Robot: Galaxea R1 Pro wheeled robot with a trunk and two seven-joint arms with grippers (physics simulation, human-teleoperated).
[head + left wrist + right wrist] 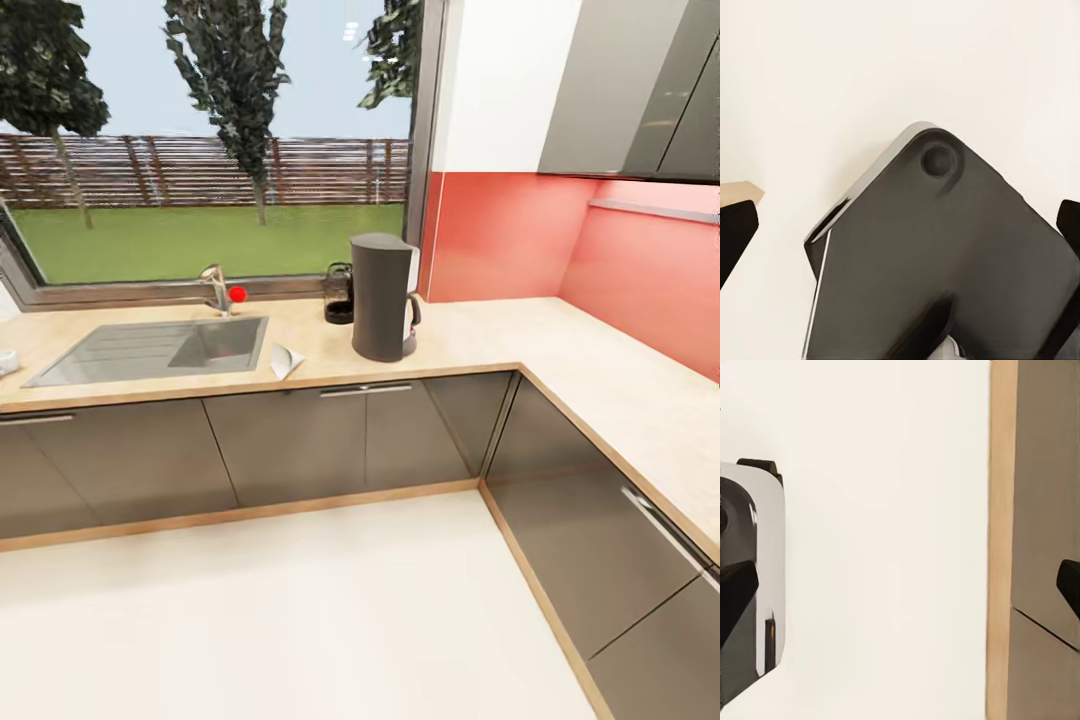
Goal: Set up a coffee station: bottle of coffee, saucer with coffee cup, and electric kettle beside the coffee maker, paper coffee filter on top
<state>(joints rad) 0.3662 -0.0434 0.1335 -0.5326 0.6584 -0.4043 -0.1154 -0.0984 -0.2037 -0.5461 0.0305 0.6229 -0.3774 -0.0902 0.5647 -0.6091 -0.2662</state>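
One tall charcoal-grey coffee maker with a curved back (383, 297), upright on the long light beige wood-grain kitchen countertop (480, 340), close to the inner corner where the worktop turns. Just behind it, toward the back edge under the window, a small clear glass electric kettle with a black base (339, 292), near the coffee maker but apart from it. Toward the front edge, between the coffee maker and the steel sink (150, 350), a small white folded paper piece (285, 360), lying flat. At the sink's back edge, a metal tap (215, 288) with a red knob (237, 294). At the countertop's far left end, a small white object (5, 360), cut off by the frame and too partial to identify. Below the worktop, dark grey cabinet fronts (290, 440) over a pale floor (300, 620).

Left gripper (900, 232): jaws spread wide, nothing between them, above a dark part of the robot's own body. Right gripper (900, 589): jaws likewise spread and empty, over pale floor beside a wood-edged cabinet base (1001, 547).
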